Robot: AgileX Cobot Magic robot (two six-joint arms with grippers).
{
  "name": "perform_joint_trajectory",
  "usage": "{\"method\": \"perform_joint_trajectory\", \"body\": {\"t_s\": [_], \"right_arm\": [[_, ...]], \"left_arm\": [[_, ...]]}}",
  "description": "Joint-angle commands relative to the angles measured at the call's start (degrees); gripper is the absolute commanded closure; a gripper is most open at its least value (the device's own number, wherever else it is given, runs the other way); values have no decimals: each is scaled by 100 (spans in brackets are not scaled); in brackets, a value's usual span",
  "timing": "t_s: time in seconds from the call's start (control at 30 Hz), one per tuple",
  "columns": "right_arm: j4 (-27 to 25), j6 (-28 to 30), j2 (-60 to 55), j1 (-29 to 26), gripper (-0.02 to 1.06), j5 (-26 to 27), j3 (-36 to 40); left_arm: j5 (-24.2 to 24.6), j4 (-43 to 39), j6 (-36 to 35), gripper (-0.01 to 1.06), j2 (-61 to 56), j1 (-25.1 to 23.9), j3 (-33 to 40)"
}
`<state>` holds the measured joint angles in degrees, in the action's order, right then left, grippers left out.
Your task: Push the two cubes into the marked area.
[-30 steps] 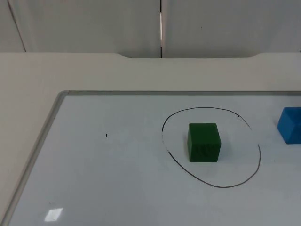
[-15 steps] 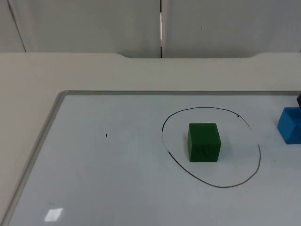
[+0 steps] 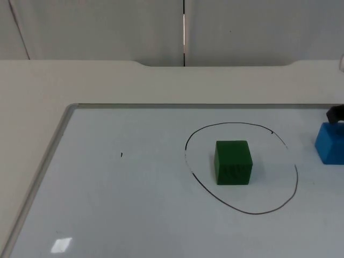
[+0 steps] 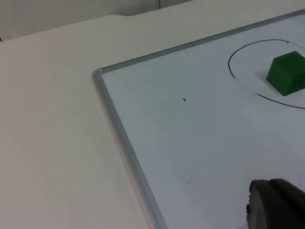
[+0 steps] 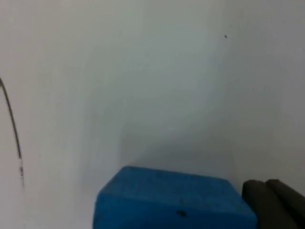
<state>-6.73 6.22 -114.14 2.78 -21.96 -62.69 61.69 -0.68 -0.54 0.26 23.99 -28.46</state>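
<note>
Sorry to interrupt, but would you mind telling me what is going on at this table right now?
A robot is pushing two cubes into a circle drawn on a whiteboard. The green cube already sits inside the circle. The blue cube is outside it, on the right-arm side. The right gripper is close behind the blue cube, apparently about to push it toward the circle. The left gripper waits over the whiteboard, away from the green cube.

Grey partition wall point(image 3: 107, 27) behind cream table point(image 3: 32, 107); light glare on whiteboard point(image 3: 134, 204).
</note>
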Motion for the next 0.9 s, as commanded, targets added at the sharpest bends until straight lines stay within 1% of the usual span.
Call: {"method": "perform_joint_trajectory", "body": {"t_s": [0.0, 0.27, 0.87], "right_arm": [[-22, 62, 26, 70, 105, 69, -42], [-63, 62, 26, 260, 105, 128, -42], [-134, 124, 26, 257, 105, 42, -42]], "left_arm": [[-10, 68, 7, 105, -26, -8, 14], [-10, 68, 7, 105, -26, -8, 14], [-10, 68, 7, 105, -26, -8, 14]]}}
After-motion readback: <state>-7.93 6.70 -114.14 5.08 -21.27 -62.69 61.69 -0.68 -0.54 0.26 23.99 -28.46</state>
